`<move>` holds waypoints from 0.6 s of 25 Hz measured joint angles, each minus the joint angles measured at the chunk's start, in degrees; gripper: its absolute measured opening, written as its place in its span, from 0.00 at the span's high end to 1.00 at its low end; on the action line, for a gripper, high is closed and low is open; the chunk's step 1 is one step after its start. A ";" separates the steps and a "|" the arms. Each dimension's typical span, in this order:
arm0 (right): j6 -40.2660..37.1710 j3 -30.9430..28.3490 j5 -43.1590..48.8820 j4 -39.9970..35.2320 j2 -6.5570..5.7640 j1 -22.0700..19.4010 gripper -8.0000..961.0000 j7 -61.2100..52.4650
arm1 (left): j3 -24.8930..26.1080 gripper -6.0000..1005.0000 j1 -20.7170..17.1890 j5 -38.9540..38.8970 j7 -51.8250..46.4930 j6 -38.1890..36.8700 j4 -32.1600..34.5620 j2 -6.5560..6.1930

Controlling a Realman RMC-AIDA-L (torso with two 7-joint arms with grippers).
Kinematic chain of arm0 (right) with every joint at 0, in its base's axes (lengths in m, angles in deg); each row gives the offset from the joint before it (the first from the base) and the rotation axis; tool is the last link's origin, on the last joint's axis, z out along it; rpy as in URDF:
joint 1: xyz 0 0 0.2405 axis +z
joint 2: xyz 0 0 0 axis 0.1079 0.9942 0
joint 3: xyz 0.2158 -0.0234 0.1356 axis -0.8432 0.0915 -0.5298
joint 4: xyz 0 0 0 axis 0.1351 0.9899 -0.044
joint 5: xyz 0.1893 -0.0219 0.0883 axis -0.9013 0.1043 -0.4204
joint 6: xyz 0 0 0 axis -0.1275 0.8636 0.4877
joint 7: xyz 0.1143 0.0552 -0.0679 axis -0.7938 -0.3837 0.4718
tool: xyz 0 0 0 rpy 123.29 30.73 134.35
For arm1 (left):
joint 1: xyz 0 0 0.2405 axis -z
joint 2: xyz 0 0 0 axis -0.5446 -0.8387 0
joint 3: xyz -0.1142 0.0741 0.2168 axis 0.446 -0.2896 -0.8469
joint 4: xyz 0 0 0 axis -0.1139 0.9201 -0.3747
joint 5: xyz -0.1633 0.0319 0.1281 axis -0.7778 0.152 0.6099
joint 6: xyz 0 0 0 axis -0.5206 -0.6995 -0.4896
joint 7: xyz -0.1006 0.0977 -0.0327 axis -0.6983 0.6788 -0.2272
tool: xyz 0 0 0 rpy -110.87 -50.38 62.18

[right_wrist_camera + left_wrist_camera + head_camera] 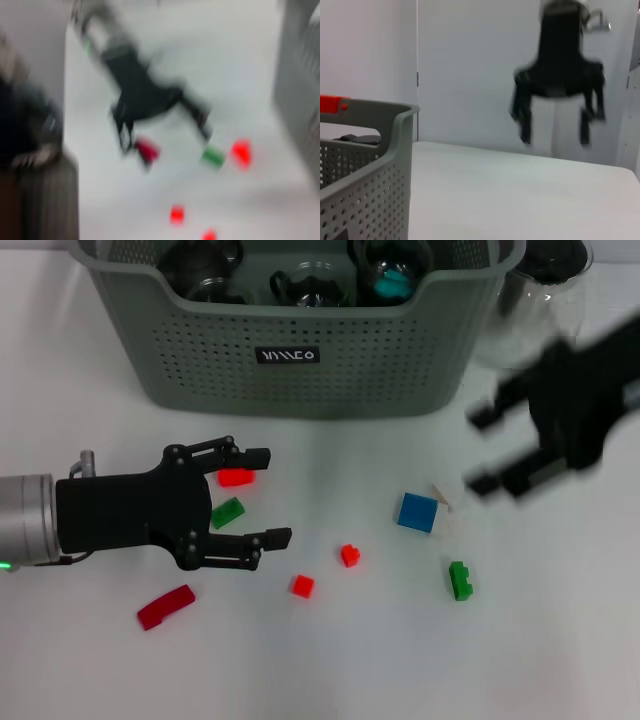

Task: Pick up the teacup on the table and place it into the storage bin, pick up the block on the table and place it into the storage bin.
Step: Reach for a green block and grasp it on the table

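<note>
Large grey-green perforated plastic storage bin seen at 12 o'clock, glass cups already held inside | black left gripper held spread and empty at 9 o'clock over small green block | black right gripper raised spread, empty, at 3 o'clock | blue cube block and others judged left to bin.

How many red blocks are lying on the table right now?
4. One by the left claw's upper finger, a long one near the front left, two small ones mid-table. The claw may hide more.
</note>
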 joint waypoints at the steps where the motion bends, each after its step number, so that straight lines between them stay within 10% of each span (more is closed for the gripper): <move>1: 0.00 2.17 1.29 0.42 0.18 -0.53 0.25 0.05 | 0.00 0.12 0.00 0.06 0.03 0.02 0.02 -0.01; 8: 1.79 9.33 13.77 9.13 4.46 1.16 0.26 4.01 | 0.45 0.12 0.08 0.69 0.20 0.57 0.05 -0.10; 15: 11.99 18.85 15.54 20.83 4.38 4.43 0.27 5.02 | 0.69 0.12 -0.20 0.64 0.35 1.89 -0.35 0.16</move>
